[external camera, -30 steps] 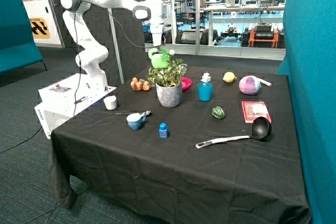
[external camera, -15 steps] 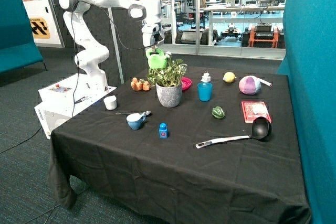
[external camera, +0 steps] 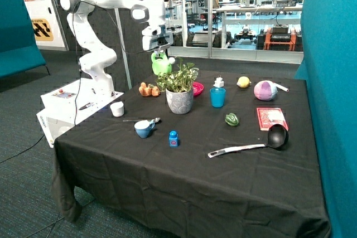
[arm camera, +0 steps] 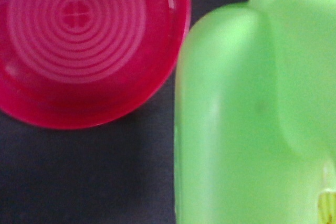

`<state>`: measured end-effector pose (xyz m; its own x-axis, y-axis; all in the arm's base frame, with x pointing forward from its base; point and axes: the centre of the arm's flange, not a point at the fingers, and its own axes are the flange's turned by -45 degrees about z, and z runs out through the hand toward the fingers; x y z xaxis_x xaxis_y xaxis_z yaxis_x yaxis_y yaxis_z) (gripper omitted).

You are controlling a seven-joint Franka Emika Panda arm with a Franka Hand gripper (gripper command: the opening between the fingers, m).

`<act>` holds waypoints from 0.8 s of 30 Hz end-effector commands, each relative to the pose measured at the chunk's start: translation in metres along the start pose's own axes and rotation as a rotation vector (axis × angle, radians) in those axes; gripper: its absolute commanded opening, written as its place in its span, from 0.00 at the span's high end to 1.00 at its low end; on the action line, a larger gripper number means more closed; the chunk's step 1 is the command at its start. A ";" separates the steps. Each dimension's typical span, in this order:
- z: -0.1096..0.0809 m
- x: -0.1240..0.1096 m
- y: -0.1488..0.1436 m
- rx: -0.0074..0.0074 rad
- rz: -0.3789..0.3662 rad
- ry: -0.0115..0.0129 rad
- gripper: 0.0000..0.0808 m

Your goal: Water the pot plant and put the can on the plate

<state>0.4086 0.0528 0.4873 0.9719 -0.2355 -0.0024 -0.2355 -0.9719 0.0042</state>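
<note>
My gripper [external camera: 159, 52] is shut on the light-green can [external camera: 161, 64] and holds it in the air, behind the pot plant [external camera: 179, 83] and level with its top leaves. The can's spout points toward the plant. The plant stands in its grey patterned pot [external camera: 179, 101] on the black cloth. The magenta plate [external camera: 198, 88] lies just behind the plant, partly hidden by the leaves. In the wrist view the can [arm camera: 247, 119] fills one side. The plate [arm camera: 84, 45] lies empty on the cloth below and beside it.
A teal cup [external camera: 217, 97] stands beside the plate. Orange carrots [external camera: 148, 90] lie below the can. A white cup [external camera: 117, 108], a blue cup [external camera: 144, 129], a blue block [external camera: 173, 138], a green pepper [external camera: 231, 119], a red packet [external camera: 271, 118] and a black ladle [external camera: 276, 136] lie further forward.
The arm has swung the can back from above the plant's leaves toward the robot's base. The can sits more upright now. Nothing on the table has moved.
</note>
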 end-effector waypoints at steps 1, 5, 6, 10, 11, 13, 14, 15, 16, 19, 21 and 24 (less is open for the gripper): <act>0.006 -0.008 0.017 0.0044 0.183 0.0020 1.00; 0.012 -0.008 0.022 0.0044 0.255 0.0019 1.00; 0.013 -0.008 0.023 0.0044 0.259 0.0019 1.00; 0.015 -0.010 0.033 0.0046 0.370 0.0016 1.00; 0.015 -0.012 0.039 0.0046 0.407 0.0015 1.00; 0.016 -0.013 0.046 0.0046 0.419 0.0015 1.00; 0.016 -0.013 0.049 0.0046 0.427 0.0015 1.00; 0.016 -0.014 0.051 0.0046 0.447 0.0014 1.00; 0.064 0.045 0.077 0.0032 -0.644 0.0037 1.00; 0.023 -0.009 0.064 0.0046 0.465 0.0014 1.00; 0.047 0.012 0.078 0.0047 0.489 0.0014 1.00; 0.020 -0.012 0.070 0.0047 0.495 0.0013 1.00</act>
<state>0.3902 0.0038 0.4663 0.8079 -0.5894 0.0061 -0.5893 -0.8079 -0.0036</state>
